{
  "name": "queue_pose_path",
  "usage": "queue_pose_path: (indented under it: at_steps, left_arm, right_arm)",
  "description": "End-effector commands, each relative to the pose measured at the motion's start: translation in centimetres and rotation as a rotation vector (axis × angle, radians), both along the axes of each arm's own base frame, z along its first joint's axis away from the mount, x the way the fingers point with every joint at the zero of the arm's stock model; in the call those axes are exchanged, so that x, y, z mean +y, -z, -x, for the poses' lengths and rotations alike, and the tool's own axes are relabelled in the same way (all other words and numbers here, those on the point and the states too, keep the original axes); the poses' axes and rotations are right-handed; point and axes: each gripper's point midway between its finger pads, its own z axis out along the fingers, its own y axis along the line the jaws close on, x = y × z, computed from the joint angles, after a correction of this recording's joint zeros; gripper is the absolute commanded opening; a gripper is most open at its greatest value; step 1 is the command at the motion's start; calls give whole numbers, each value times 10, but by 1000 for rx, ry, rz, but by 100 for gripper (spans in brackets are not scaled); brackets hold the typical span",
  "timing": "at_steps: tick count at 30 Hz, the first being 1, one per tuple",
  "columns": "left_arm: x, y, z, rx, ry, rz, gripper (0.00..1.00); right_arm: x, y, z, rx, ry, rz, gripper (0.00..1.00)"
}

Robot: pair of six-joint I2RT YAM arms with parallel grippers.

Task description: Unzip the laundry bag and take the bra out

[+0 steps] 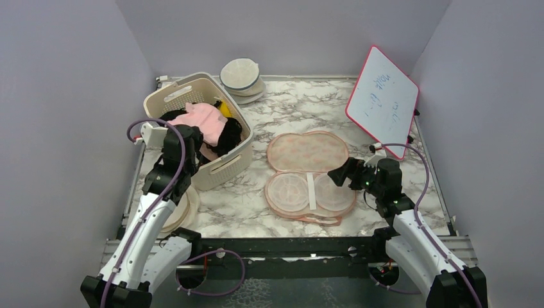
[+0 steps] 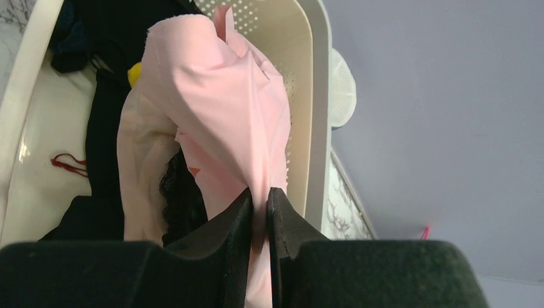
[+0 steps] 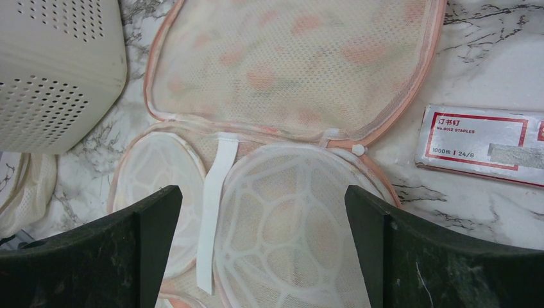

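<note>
While the laundry bag (image 1: 310, 176) lies unzipped and spread open at the centre of the surface (image 1: 250, 215), mesh lid flipped toward the top of the frame, the action is over at the left. The left gripper (image 2: 258, 200) is pinched tight on a fold of the bra (image 2: 218, 109), pink fabric running from its fingers over the black garments (image 1: 229, 135) in the basket (image 1: 168, 96) at upper left. I cannot tell whether the bra rests on that pile or hangs just clear.

So the unzip looks done and the bra is out; this reads as the set-down. Next, I'd say, the fingers must part with the fabric well inside the rim, so nothing drapes over the wall.

The right gripper (image 3: 263, 192) hovers over the bag's lower right cup, spread wide, holding nothing.

The tally: one bag, one pink bra, one basket, one whiteboard (image 1: 383, 99) at upper right, one staple box (image 3: 484, 144) beside the bag. Round white cases (image 1: 242, 77) stack at top centre, number unclear, with at least one more at lower left.
</note>
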Motion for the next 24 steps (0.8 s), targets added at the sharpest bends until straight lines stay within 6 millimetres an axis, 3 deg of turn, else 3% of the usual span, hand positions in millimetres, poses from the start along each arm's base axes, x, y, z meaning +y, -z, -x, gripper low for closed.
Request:
queue_pose_path:
  at_steps: [1, 14, 20, 24]
  left_arm:
    - [-10, 19, 4, 46, 45, 52, 8]
    - [-25, 50, 6, 119, 105, 89, 21]
    - [-23, 36, 11, 85, 137, 41, 58]
    - [-21, 18, 18, 48, 170, -21, 72]
  right_arm:
    - [0, -4, -3, -30, 3, -7, 97]
    - [-1, -5, -4, -32, 6, -7, 96]
    - [0, -4, -3, -31, 4, -6, 96]
    - [0, -5, -3, -32, 4, -7, 96]
